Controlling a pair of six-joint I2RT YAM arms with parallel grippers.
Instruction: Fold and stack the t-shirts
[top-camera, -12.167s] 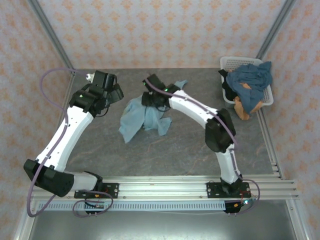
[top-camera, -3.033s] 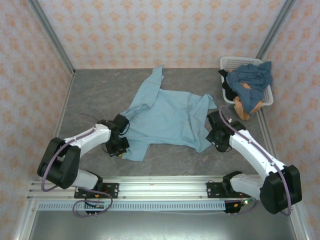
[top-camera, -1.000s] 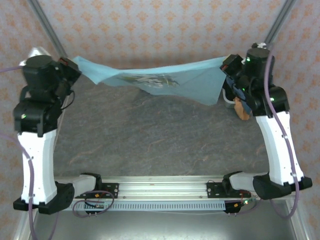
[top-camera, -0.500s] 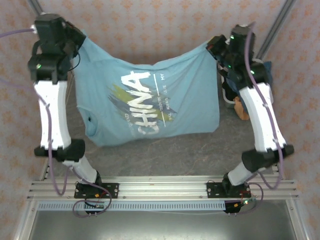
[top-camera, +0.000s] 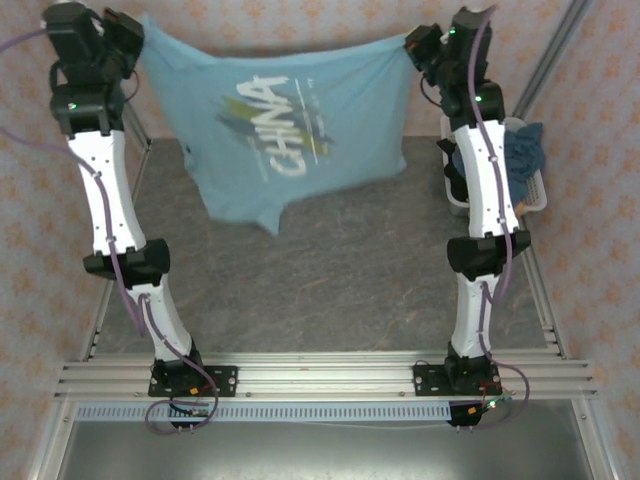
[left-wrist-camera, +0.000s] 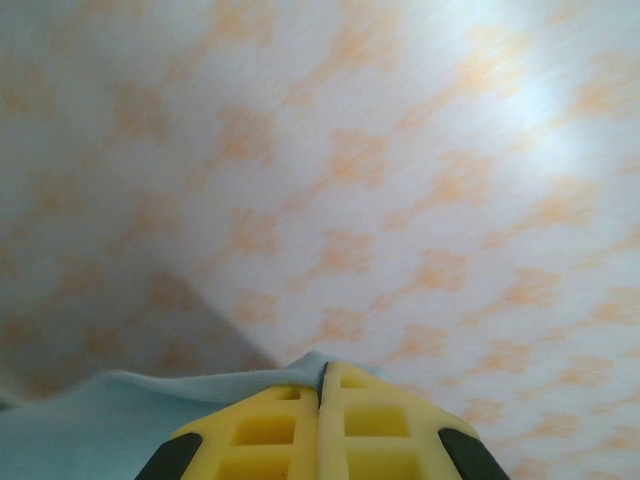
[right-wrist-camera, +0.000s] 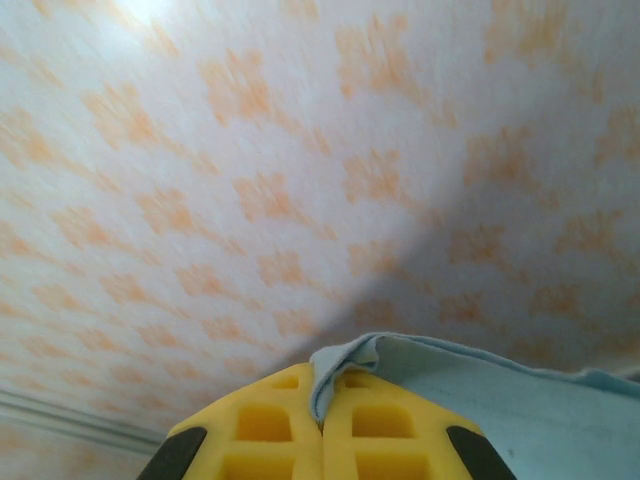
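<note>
Hanging above the worktop's (top-camera: 330, 270) far edge, the light sky-blue t-shirt (top-camera: 275, 130) is being stretched between the left fingers (left-wrist-camera: 265, 440) and right fingers (right-wrist-camera: 270, 430), each clamping 1 raised corner, probably so it is draping flat for folding.

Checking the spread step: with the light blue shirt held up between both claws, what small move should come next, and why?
The left claw and right claw are each shut on a corner of the sky-blue t-shirt, which hangs spread above the table. So probably lower both claws together toward the near edge, laying it flat.
</note>
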